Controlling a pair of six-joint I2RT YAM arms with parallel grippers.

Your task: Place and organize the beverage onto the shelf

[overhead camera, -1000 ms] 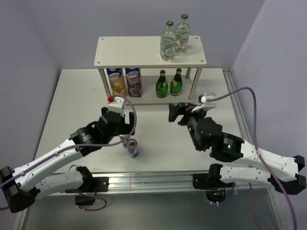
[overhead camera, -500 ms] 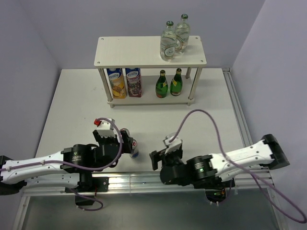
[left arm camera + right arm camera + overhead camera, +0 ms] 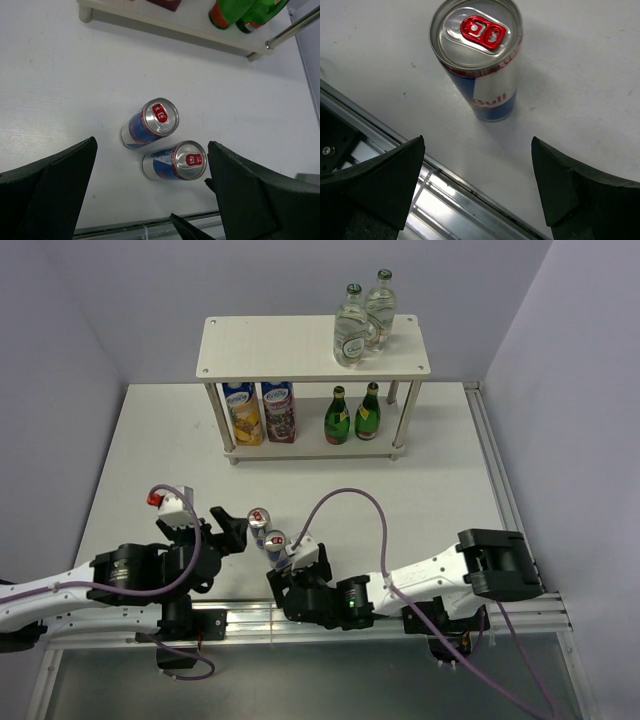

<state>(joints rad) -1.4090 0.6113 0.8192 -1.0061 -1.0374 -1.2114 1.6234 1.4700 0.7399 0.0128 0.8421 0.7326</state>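
White table [image 3: 420, 500] fills the booth, with the shelf [image 3: 300, 345] standing at its far side: two clear bottles [image 3: 352, 330] on the top board, two green bottles [image 3: 352, 416] and two cartons [image 3: 262, 412] below. Near the front edge, the left claw [image 3: 152, 147] and right claw [image 3: 477, 142] are each spread wide, gripping nothing. Two cans [image 3: 155, 120] stand upright on the table between them, side by side.

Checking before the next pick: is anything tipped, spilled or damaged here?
Nothing stands out. The farther can and nearer can stand upright on the table, no visible dents, no spill. The clear bottles and green bottles on the shelf are upright too.
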